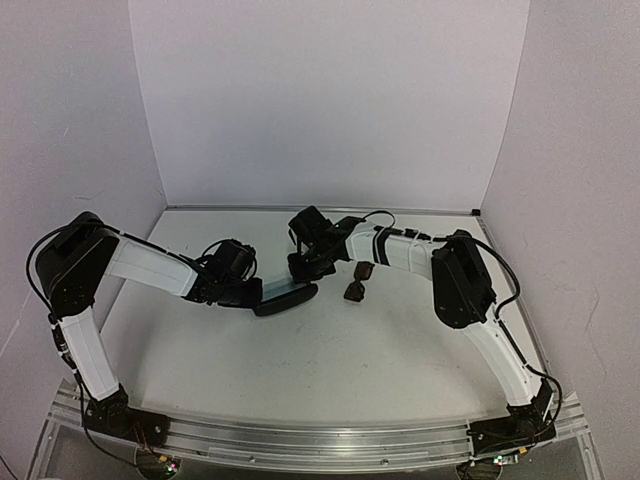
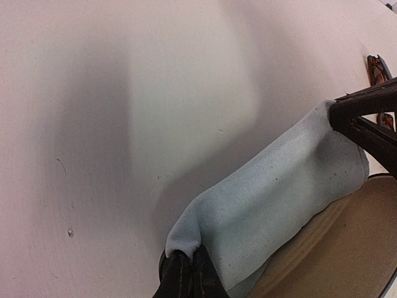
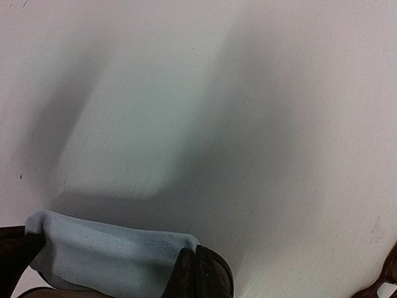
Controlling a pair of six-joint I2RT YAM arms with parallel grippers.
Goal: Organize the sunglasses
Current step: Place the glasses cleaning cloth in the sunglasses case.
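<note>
A light blue cloth is stretched between my two grippers, just above the open black oval case with its tan lining. My left gripper is shut on one corner of the cloth. My right gripper is shut on the opposite corner. In the top view the left gripper and right gripper are at opposite ends of the case. The sunglasses, small, folded and dark, lie on the table just right of the case, and they also show at the edge of the left wrist view.
White walls close off the table at the back and on both sides. The right arm's forearm reaches over the table behind the sunglasses.
</note>
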